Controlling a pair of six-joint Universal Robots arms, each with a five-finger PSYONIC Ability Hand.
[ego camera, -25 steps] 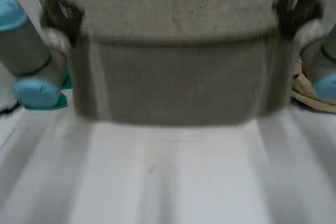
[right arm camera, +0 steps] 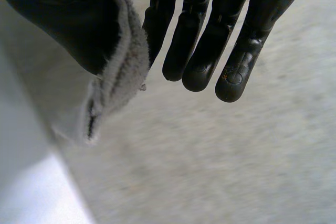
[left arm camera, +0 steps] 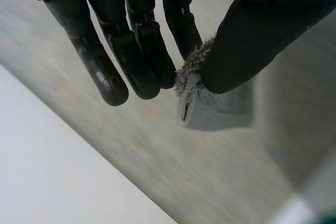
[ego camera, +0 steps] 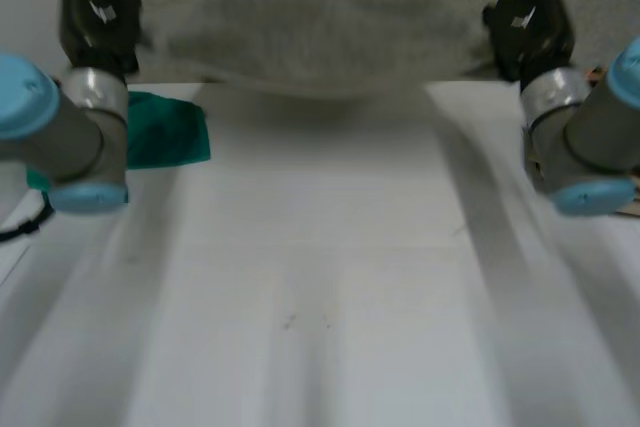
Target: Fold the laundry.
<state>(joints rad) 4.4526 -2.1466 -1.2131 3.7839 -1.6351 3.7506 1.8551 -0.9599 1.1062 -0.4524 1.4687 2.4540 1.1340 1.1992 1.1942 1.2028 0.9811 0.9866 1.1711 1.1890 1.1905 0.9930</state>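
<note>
A grey towel (ego camera: 320, 17) hangs in the air beyond the far edge of the white table (ego camera: 320, 277). Its near edge sags between my two hands. My left hand (ego camera: 98, 22) holds the towel's left corner. In the left wrist view the thumb (left arm camera: 252, 35) pinches the fuzzy corner (left arm camera: 210, 108) against the fingers (left arm camera: 131, 51). My right hand (ego camera: 527, 27) is at the right corner. There the towel's edge (right arm camera: 121, 77) is caught between the thumb and the nearest of the fingers (right arm camera: 210, 40), with the other fingers straight.
A green cloth (ego camera: 165, 132) lies on the table by my left arm, clear of the towel. The near half of the table is bare white surface.
The towel has swung up and away from me between my hands. The hanging flap that faced me is gone from the near side, and more of the green cloth shows.
</note>
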